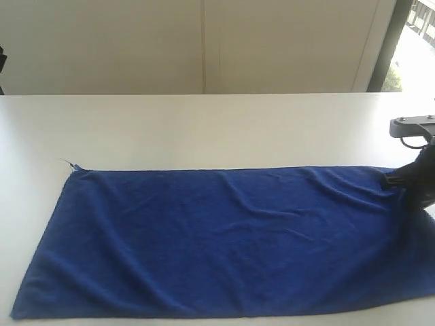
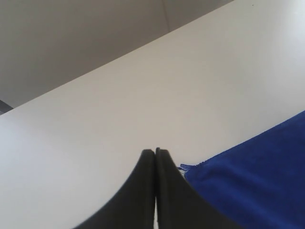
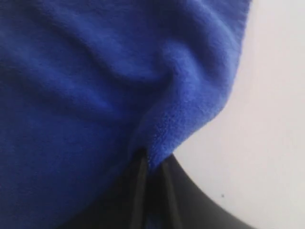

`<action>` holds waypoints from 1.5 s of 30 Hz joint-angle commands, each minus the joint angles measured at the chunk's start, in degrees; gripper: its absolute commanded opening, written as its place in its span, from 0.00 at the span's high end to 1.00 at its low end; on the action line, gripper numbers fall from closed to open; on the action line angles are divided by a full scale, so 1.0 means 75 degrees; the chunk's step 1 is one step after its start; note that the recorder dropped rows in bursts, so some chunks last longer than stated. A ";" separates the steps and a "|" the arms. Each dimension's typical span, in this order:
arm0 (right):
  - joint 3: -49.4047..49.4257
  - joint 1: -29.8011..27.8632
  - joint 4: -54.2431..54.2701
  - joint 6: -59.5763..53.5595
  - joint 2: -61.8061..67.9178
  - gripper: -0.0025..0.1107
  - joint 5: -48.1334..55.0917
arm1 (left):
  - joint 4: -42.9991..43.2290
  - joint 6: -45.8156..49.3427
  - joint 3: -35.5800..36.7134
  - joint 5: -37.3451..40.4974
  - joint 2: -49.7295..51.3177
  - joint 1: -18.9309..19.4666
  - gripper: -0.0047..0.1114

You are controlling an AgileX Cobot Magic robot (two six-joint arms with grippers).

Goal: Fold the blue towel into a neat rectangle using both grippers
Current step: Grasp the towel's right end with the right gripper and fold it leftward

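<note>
The blue towel [image 1: 224, 241] lies spread flat on the white table, long side running left to right, with a loose thread at its far left corner [image 1: 73, 166]. My right gripper [image 1: 401, 182] sits at the towel's far right corner, black fingers shut on a pinched fold of the blue towel [image 3: 190, 109], which bunches up between them at my right gripper [image 3: 152, 160]. My left gripper [image 2: 156, 152] is shut with nothing in it, its tips pressed together high above the table, well clear of the blue towel [image 2: 248, 186]. The left gripper does not show in the exterior view.
The white table [image 1: 217, 129] stretches behind the towel to a pale wall. A grey bracket [image 1: 411, 127] of the right arm shows at the right edge. A window strip is at the far right.
</note>
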 commanded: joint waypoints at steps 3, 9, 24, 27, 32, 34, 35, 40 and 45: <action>-0.0217 0.0795 0.0040 -0.0075 -0.0096 0.91 0.0284 | -0.0086 -0.0002 0.0043 0.0058 -0.0064 0.0034 0.96; -0.0775 0.1821 0.0386 -0.0059 -0.0276 0.92 0.0640 | -0.0086 -0.0002 0.0043 0.0058 -0.0064 0.0034 0.96; -0.2158 0.4850 0.1172 -0.0018 -0.0280 0.92 0.0398 | -0.0086 -0.0037 0.0043 0.0077 -0.0064 0.0034 0.96; -0.2518 0.5322 0.1284 -0.0013 -0.0072 0.92 0.0382 | -0.0086 -0.0037 0.0043 0.0059 -0.0064 0.0034 0.96; -0.3505 0.6156 0.1555 -0.0013 0.0657 0.92 0.0326 | -0.0086 -0.0037 0.0043 0.0059 -0.0064 0.0034 0.96; -0.3867 0.6382 0.1575 -0.0013 0.0891 0.92 0.0380 | -0.0064 -0.0037 0.0043 0.0061 -0.0064 0.0034 0.96; -0.4052 0.6508 0.1575 -0.0013 0.1020 0.92 0.0415 | -0.0054 -0.0037 0.0043 0.0061 -0.0064 0.0034 0.96; -0.4879 0.7049 0.1575 -0.0013 0.1589 0.92 0.0444 | 0.0186 -0.0037 0.0043 0.0061 -0.0064 0.0034 0.96; -0.5740 0.7415 0.1575 -0.0013 0.2152 0.92 0.0444 | 0.0200 -0.0037 0.0043 0.0061 -0.0064 0.0034 0.96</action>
